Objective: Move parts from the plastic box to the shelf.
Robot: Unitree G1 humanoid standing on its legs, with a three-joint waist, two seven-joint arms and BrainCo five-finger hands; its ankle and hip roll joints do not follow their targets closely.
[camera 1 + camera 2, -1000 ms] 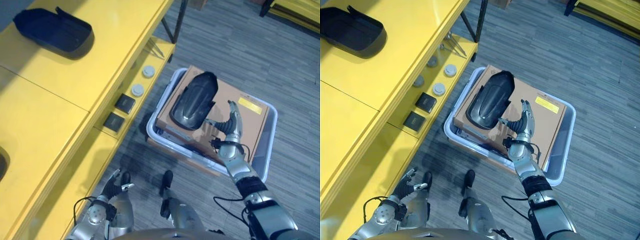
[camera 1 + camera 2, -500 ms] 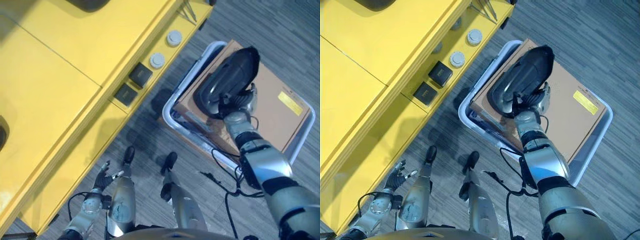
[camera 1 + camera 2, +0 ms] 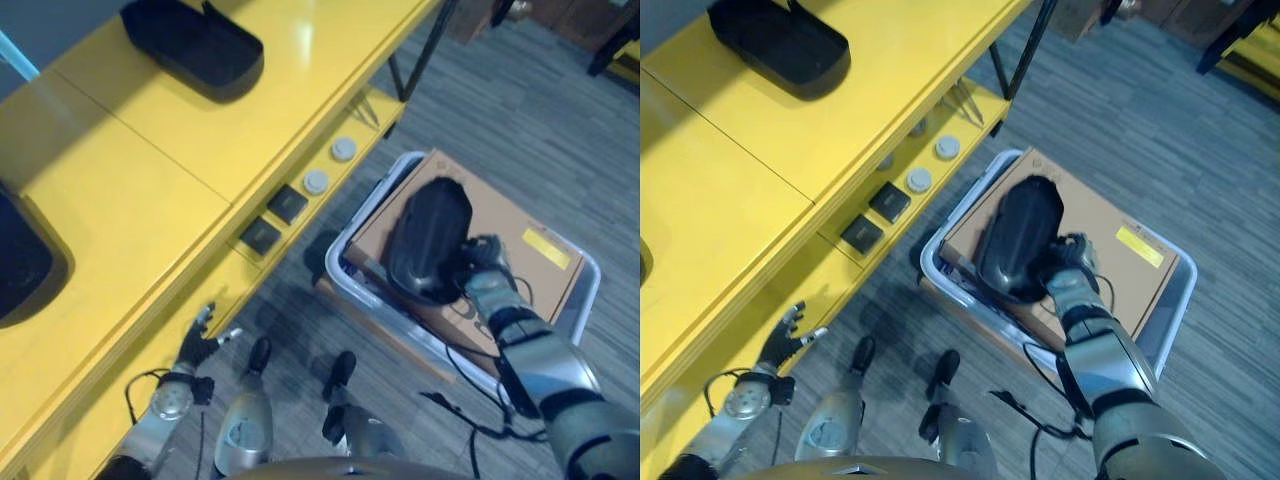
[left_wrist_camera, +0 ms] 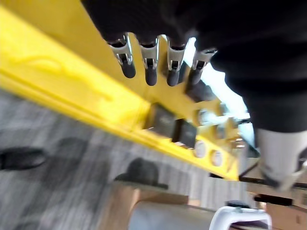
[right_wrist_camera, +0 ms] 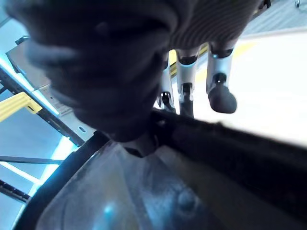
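A long black moulded part (image 3: 428,240) lies tilted over the brown cardboard box (image 3: 512,222) that sits in the pale plastic box (image 3: 340,262). My right hand (image 3: 482,268) is at the part's right edge. In the right wrist view its fingers (image 5: 218,91) curl over the part's dark rim (image 5: 230,153), so it is shut on the part. On the yellow shelf top (image 3: 150,150) a similar black part (image 3: 195,45) rests at the back. My left hand (image 3: 200,340) hangs low beside the shelf front, and its fingers (image 4: 148,67) are straight and hold nothing.
Another dark part (image 3: 20,260) sits at the shelf's left edge. On the lower shelf level lie two black blocks (image 3: 262,237) and four white discs (image 3: 316,181). A black shelf leg (image 3: 415,60) stands behind the box. Grey floor lies around the box.
The camera has swung, so the whole scene has shifted. My right hand went from open above the cardboard to shut on the black part's edge. The left hand stays low.
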